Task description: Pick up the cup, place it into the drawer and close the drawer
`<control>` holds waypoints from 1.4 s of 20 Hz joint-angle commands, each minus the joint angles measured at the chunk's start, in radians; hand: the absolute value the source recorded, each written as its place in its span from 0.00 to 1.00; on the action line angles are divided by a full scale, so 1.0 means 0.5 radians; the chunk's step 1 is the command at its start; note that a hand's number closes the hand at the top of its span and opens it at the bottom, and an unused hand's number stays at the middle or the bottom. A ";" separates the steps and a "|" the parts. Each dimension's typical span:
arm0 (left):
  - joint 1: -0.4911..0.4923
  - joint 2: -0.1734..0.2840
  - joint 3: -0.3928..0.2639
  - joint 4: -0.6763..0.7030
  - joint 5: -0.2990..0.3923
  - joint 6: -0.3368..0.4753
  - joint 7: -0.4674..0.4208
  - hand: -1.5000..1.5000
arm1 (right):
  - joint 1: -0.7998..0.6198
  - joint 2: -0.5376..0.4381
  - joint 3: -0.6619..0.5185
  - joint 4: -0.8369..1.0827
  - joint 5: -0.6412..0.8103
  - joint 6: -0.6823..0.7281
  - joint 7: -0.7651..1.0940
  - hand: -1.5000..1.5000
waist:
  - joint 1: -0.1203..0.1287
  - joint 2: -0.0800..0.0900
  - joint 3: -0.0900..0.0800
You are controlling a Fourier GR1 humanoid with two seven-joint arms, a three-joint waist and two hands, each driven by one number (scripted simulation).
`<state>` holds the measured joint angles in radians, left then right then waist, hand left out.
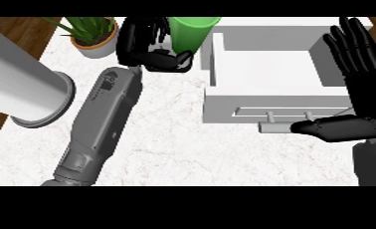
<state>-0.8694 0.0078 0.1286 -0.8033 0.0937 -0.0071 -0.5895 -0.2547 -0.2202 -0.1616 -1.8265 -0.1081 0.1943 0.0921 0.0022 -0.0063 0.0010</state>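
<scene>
A green cup (192, 33) stands at the back of the marble counter, just left of the open white drawer (220, 98). My left hand (147, 44) is curled round the cup's left side, thumb under its lower edge. The drawer's inside is bare and its grey handle (283, 126) faces me. My right hand (352, 73) rests open at the drawer's right side, fingers straight and pointing away, thumb stretched left over the handle's right end.
A potted plant (92, 36) stands at the back left, close to my left hand. A large white cylinder (33, 91) lies at the left edge. Brown floor shows past the counter's left edge.
</scene>
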 commanded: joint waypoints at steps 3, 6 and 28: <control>-0.380 -0.015 -0.228 -0.031 0.082 0.346 0.366 1.00 | -0.053 0.018 0.004 0.122 0.047 -0.009 -0.102 0.00 | -0.032 0.015 -0.001; -0.614 -0.015 -0.161 0.167 0.019 0.468 0.500 1.00 | 0.034 -0.006 -0.045 0.059 -0.007 0.027 -0.124 0.00 | -0.064 0.024 0.000; -0.837 -0.016 -0.931 1.053 0.362 0.530 0.719 1.00 | -0.331 0.038 0.098 0.139 -0.047 0.053 -0.022 0.00 | -0.366 0.102 0.002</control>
<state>-1.3247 0.0000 -0.2768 -0.2981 0.2640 0.2674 -0.2156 -0.3858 -0.2122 -0.1305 -1.7565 -0.1341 0.2287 0.0661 -0.1580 0.0392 0.0026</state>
